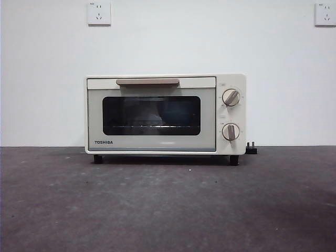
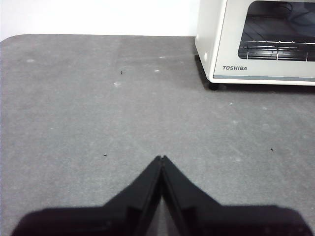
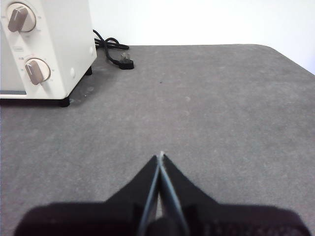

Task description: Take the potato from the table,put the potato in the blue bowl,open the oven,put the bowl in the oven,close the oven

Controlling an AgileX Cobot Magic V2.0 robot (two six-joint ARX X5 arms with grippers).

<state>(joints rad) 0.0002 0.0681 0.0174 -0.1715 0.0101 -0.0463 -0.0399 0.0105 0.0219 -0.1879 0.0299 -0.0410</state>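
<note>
Front view shows the cream-white boxy Toshiba oven (image 1: 165, 114) at 12 o'clock on the dark grey matte table (image 1: 168, 205), door closed; potato unseen, blue bowl dimly seen through the oven window, likely finished. Left gripper (image 2: 161, 158) and right gripper (image 3: 161, 156) pinched together, empty.

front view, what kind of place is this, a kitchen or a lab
Probably a lab or test bench, not a kitchen: the oven stands alone on a dark grey table against a bare white wall with two sockets. Its plug lies loose on the table.
</note>
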